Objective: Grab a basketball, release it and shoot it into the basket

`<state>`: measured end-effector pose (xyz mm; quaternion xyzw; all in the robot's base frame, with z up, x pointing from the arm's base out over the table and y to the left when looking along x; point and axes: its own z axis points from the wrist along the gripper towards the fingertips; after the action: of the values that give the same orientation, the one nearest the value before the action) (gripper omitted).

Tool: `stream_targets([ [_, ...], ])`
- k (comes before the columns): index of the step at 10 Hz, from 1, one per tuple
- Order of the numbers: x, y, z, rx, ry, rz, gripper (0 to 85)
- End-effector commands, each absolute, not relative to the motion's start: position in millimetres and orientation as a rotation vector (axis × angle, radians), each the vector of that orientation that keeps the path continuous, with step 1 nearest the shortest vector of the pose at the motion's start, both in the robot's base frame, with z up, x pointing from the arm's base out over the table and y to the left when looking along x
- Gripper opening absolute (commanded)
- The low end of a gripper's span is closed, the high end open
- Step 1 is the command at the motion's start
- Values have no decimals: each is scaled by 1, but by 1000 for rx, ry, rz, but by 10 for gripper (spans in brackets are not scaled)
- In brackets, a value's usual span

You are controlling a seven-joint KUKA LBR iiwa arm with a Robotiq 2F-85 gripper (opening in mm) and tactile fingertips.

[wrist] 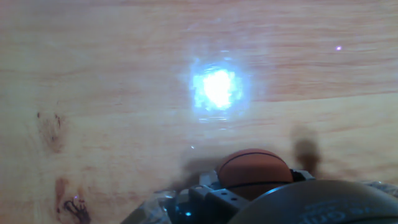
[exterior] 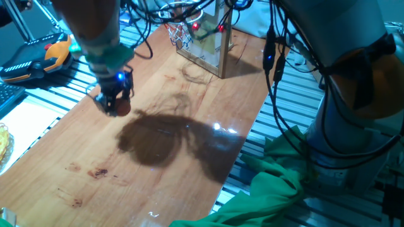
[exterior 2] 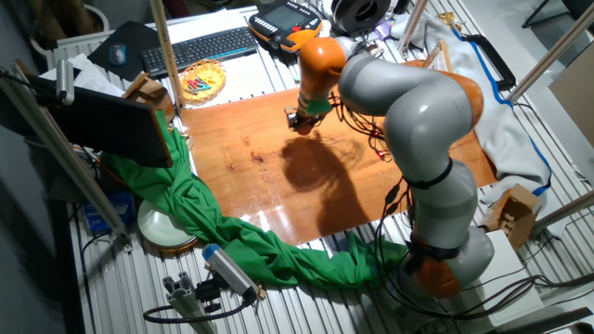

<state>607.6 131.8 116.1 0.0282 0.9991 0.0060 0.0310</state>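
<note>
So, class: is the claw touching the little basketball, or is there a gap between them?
Touching. In the hand view, the basketball sits nestled in the claw, its lower part wedged against the metal with no gap. One fixed view shows it held above the table.

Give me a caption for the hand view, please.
Looking down the gripper at a small orange basketball held between its fingers above the glossy wooden table.
</note>
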Motion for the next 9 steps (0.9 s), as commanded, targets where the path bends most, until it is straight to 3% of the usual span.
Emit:
stream_targets([
  [1,607,122,142,92,3082,19,10],
  [5,600,88,174,178,3082,-35,10],
  [9,594,65,187,314,3083,-43,10],
])
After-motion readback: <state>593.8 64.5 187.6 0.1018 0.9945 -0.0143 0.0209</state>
